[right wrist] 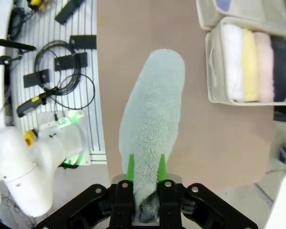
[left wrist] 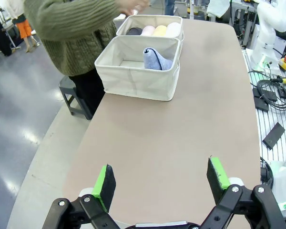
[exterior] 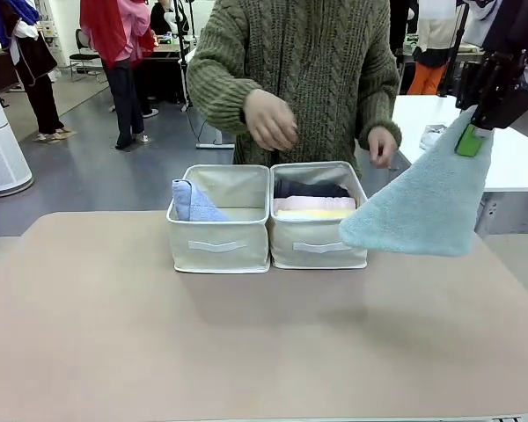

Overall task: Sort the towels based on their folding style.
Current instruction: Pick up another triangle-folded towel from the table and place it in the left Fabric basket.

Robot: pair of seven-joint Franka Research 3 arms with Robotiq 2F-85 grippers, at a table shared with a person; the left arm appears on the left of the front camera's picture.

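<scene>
On the left side, left gripper hangs over the bare table, jaws spread wide, nothing between them. Left bin has the light blue triangle. Right bin has the dark grey, pink, yellow and white rolls. Far right, right gripper pinches the grey-teal triangle in the air beside the right bin. Five look sorted; this last one likely belongs in the left bin.
</scene>
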